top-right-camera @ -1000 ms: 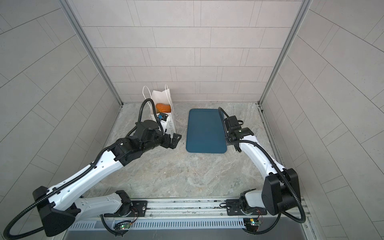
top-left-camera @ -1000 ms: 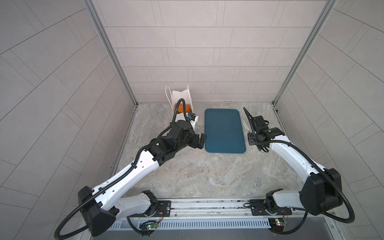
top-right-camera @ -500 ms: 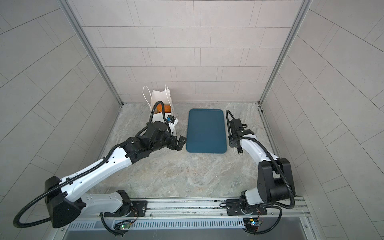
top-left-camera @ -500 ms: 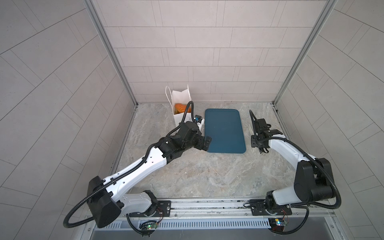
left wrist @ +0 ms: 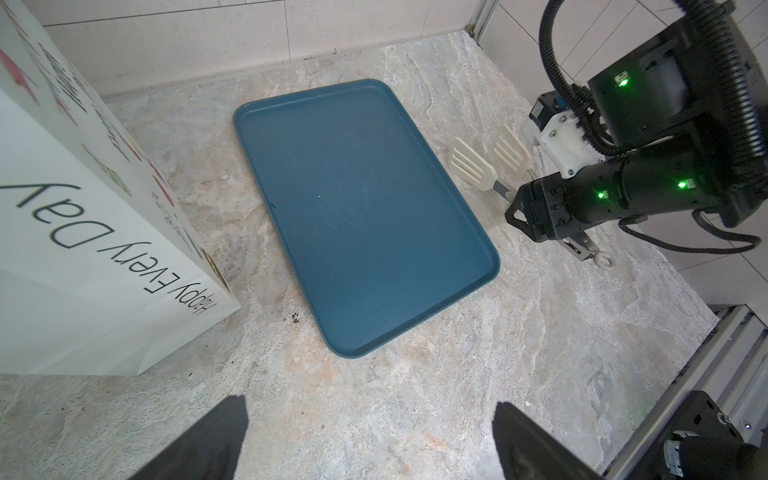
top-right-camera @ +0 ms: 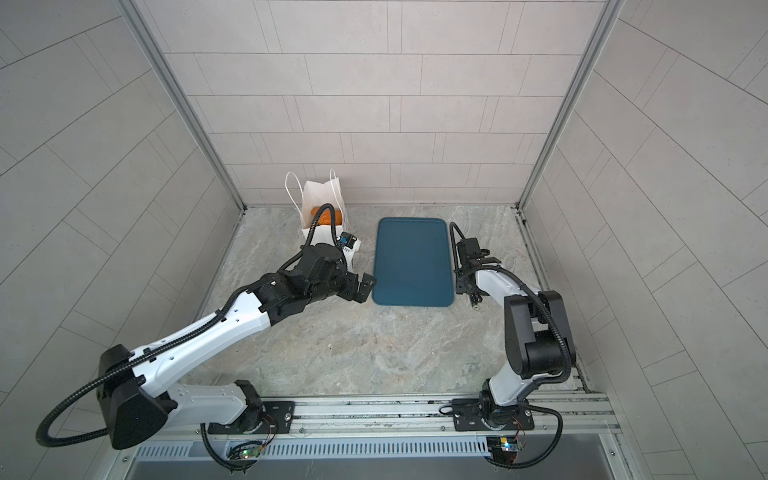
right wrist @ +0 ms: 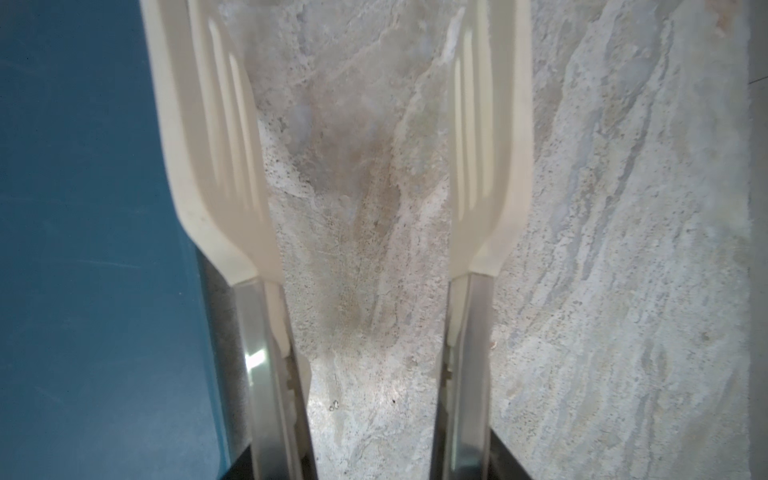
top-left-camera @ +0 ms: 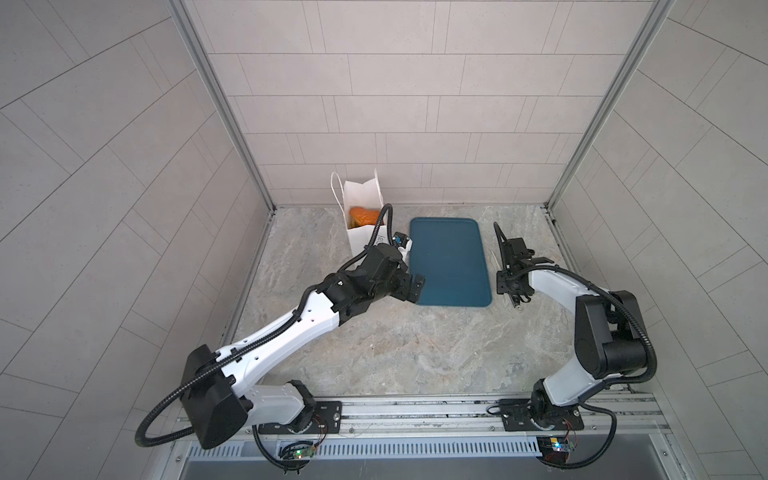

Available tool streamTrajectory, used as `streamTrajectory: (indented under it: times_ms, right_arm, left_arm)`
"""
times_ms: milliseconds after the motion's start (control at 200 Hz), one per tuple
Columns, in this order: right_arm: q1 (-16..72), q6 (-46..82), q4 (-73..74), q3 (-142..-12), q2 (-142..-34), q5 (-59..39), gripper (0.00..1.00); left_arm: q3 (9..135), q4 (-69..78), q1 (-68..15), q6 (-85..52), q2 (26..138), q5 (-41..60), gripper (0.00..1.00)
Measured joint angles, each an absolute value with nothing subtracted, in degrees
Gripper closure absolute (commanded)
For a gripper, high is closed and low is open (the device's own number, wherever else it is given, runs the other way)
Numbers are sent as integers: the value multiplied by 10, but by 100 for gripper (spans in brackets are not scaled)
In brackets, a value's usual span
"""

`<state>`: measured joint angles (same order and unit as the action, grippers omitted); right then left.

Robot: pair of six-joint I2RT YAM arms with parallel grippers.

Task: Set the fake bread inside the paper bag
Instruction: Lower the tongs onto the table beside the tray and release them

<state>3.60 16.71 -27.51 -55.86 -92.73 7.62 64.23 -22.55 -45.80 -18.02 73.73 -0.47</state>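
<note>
Glossy orange-brown fake bread (top-left-camera: 362, 215) inside tall white paper bag (top-left-camera: 360, 244). Vs earlier: L tool (top-left-camera: 412, 287), wide open, now farther from bag; R tool (left wrist: 536, 220) grips white slotted tongs (left wrist: 473, 168), now lower.

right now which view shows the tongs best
The left wrist view: the tongs show both slotted heads and the ring end. The right wrist view shows only the heads; in both top views the right arm hides most.

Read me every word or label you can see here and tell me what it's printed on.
"Happy Every Day": grey lettering on the tall white paper bag, left wrist view.
Smaller print on the bag's narrow side: too blurred to read.
No text on the flat dark teal tray or the white slotted tongs.
</note>
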Motion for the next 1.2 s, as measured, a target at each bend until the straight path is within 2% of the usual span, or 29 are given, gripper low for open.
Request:
streamTrajectory:
  times_ms: [866,996,1201]
  right_arm:
    - [-15,136,-268,-678,-1067,-1,36]
    - [-16,135,-268,-679,-1067,-7,32]
    - [-17,136,-268,-677,-1066,-12,19]
  left_arm:
    - [633,-225,-458,-180,737,-12,0]
    - [633,-225,-458,-181,737,-14,0]
    - [632,-225,-458,-180,735,-18,0]
